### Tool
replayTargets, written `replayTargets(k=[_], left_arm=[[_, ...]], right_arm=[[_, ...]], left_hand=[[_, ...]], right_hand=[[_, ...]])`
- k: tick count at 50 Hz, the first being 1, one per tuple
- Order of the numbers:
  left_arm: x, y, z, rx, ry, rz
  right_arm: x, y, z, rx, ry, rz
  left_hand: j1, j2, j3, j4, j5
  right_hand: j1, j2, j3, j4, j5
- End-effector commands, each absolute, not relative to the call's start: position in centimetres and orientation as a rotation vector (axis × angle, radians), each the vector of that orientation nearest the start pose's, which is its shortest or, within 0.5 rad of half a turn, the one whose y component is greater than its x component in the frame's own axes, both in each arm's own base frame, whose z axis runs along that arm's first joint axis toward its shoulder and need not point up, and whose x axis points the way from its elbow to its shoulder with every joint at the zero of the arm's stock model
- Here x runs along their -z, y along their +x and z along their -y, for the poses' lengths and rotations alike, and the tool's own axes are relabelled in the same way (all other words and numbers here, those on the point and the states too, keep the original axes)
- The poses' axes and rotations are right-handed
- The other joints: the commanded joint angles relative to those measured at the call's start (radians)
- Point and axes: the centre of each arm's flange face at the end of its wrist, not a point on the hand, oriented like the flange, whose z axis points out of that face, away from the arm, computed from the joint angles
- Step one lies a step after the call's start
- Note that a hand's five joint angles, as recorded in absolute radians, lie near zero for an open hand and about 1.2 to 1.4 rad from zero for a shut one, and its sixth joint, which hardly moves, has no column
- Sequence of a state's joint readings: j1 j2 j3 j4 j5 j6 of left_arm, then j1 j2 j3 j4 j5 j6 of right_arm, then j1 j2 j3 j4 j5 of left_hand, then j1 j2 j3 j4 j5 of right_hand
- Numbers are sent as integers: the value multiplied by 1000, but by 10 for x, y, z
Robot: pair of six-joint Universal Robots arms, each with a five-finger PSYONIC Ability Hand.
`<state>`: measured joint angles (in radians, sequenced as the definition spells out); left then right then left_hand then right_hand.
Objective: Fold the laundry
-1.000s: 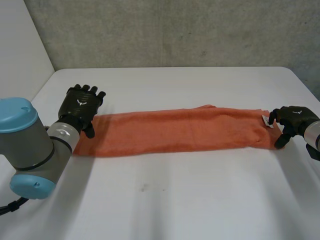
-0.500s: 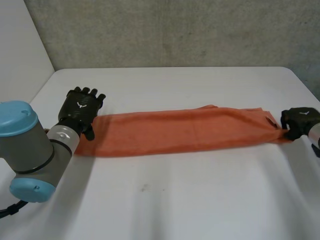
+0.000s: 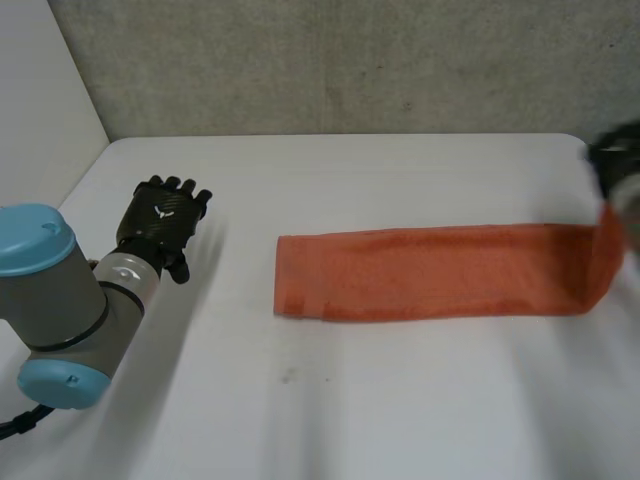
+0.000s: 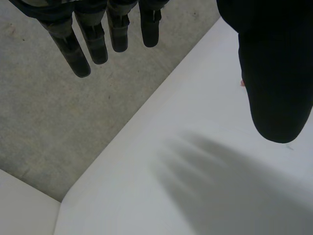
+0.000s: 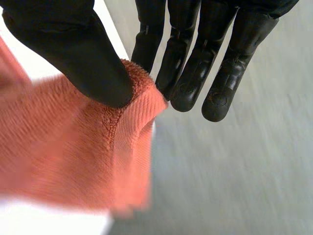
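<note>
An orange towel (image 3: 440,272), folded into a long strip, lies across the white table (image 3: 380,400). Its right end is lifted off the table by my right hand (image 3: 617,158), at the table's far right edge. In the right wrist view the thumb (image 5: 83,58) presses an edge of the towel (image 5: 98,156) against the fingers (image 5: 188,63), so the hand is shut on the cloth. My left hand (image 3: 162,218) rests over bare table at the left, well apart from the towel's left end. Its fingers (image 4: 98,41) are straight and open, with nothing in them.
A grey wall (image 3: 340,65) runs behind the table, and a white panel (image 3: 40,110) stands at the left. The table's far edge and left corner (image 4: 98,166) lie close beyond my left hand's fingertips.
My right hand closed on the towel's right end, lifted it and pulled it right. The whole strip slid right, away from my left hand, which stayed where it was.
</note>
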<state>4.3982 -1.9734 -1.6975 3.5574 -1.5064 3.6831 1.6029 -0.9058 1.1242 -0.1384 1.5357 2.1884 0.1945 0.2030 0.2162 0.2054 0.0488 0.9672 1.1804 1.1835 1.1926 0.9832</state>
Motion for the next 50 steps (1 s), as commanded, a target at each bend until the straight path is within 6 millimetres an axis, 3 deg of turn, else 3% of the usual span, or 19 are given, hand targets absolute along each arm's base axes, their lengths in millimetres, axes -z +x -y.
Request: replayTargets(k=[1, 3, 6, 7, 13, 14, 15, 18, 21, 22, 25, 26, 33, 34, 38, 43, 50], left_arm=[[-174, -242, 300, 2023, 1000, -2034], [-175, -242, 300, 2023, 998, -2034], [-174, -242, 300, 2021, 999, -2036], [-175, -242, 300, 2022, 998, -2034], [-174, -242, 300, 2020, 1001, -2037], [-174, -242, 300, 2022, 1001, -2035], [-174, -243, 299, 2022, 1005, -2037], [-174, -243, 299, 2024, 1006, -2035], [-174, -245, 297, 2029, 1015, -2033], [-174, -246, 297, 2031, 1018, -2033], [-176, -251, 295, 2047, 1034, -2024], [-176, -253, 294, 2053, 1041, -2023], [-186, -286, 279, 2178, 1109, -1989], [-187, -290, 276, 2199, 1114, -1995], [-188, -315, 267, 2286, 1134, -2045], [-186, -354, 254, 2387, 1240, -2084], [-161, -372, 247, 2310, 1414, -2163]], right_arm=[[-188, 286, 354, -1945, 1526, 1629], [-179, 317, 322, -2011, 1689, 1577], [-169, 342, 290, -2066, 1847, 1522], [-162, 355, 269, -2091, 1942, 1491], [-138, 376, 228, -2081, 2146, 1456], [-138, 377, 228, -2081, 2146, 1456], [-127, 376, 232, -2043, 2137, 1500], [-128, 371, 241, -2023, 2053, 1545], [-142, 364, 253, -2033, 1925, 1590], [-160, 352, 267, -2066, 1806, 1640], [-182, 329, 288, -2118, 1611, 1773], [-189, 315, 298, -2147, 1499, 1892], [-204, 265, 319, -2225, 1062, 2284], [-202, 250, 323, -2206, 971, 2351], [-189, 227, 324, -2119, 893, 2446], [-172, 216, 316, -2044, 896, 2521], [-158, 211, 308, -1975, 890, 2587]], left_hand=[[-20, -28, -42, -31, -49], [-20, -28, -42, -31, -49], [-20, -28, -42, -31, -49], [-20, -28, -42, -31, -49], [-20, -28, -42, -31, -49], [-20, -28, -42, -31, -49], [-20, -28, -42, -31, -49], [-20, -28, -42, -31, -49], [-20, -28, -42, -31, -49], [-20, -28, -42, -31, -49], [-20, -28, -42, -31, -49], [-20, -28, -42, -31, -49], [-10, -19, -32, -21, -39], [-10, -19, -32, -21, -39], [10, 2, -12, -1, -19], [34, 25, 12, 23, 5], [236, 228, 214, 225, 207]], right_hand=[[429, 216, 213, 204, 239], [429, 216, 213, 204, 239], [429, 216, 213, 204, 239], [429, 216, 213, 204, 239], [429, 216, 213, 204, 239], [429, 216, 213, 204, 239], [76, -138, -141, -150, -115], [-580, -794, -797, -806, -771], [-685, -898, -901, -911, -876], [-784, -998, -1001, -1010, -975], [-793, -1006, -1009, -1018, -983], [-793, -1006, -1009, -1018, -983], [-793, -1006, -1009, -1018, -983], [-793, -1006, -1009, -1018, -983], [-793, -1006, -1009, -1018, -983], [-793, -1006, -1009, -1018, -983], [-779, -993, -996, -1005, -970]])
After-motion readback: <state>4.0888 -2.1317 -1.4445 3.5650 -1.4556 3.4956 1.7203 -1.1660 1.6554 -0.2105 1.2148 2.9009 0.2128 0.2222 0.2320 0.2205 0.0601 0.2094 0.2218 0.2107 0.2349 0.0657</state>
